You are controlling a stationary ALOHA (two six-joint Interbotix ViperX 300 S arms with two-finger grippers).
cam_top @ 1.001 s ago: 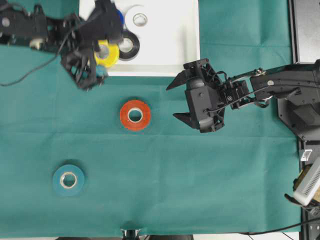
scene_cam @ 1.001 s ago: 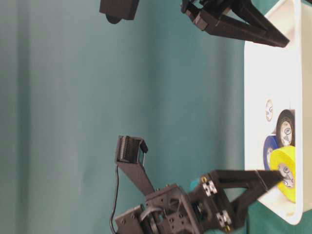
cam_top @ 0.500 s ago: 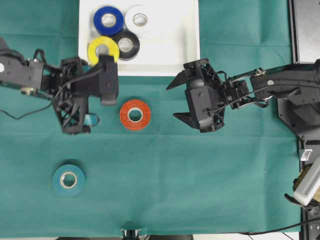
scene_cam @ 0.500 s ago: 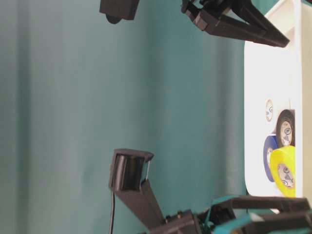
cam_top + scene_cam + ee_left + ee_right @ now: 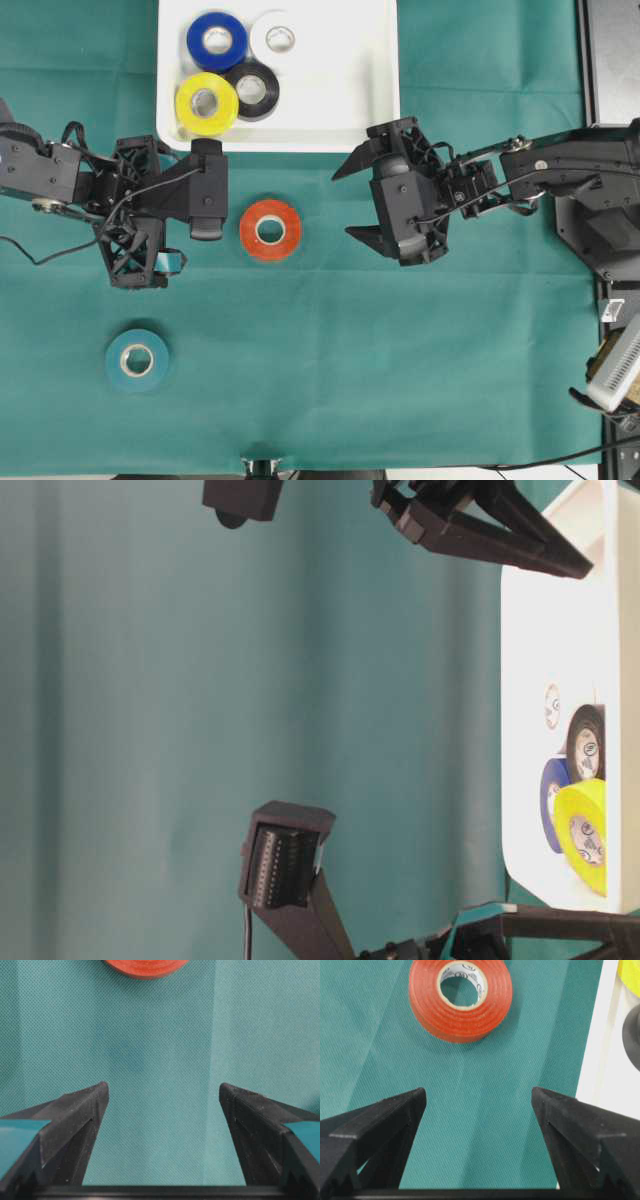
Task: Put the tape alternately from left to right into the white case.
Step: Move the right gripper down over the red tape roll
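Only the overhead view shows the teal roll (image 5: 137, 359) alone low on the green desk (image 5: 400, 380). The red-orange roll (image 5: 270, 229) lies between the spread, empty left claw (image 5: 185, 215) and right claw (image 5: 358, 203). Blue, white, black and yellow rolls sit in the white case (image 5: 340, 100).

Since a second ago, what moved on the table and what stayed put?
The left tool pulled away from the white case, where it hung over the yellow roll, and swung down the overhead view to the cloth beside the red-orange roll. It is open and empty; the yellow roll lies in the case. The right tool, all six rolls and the case stayed put.
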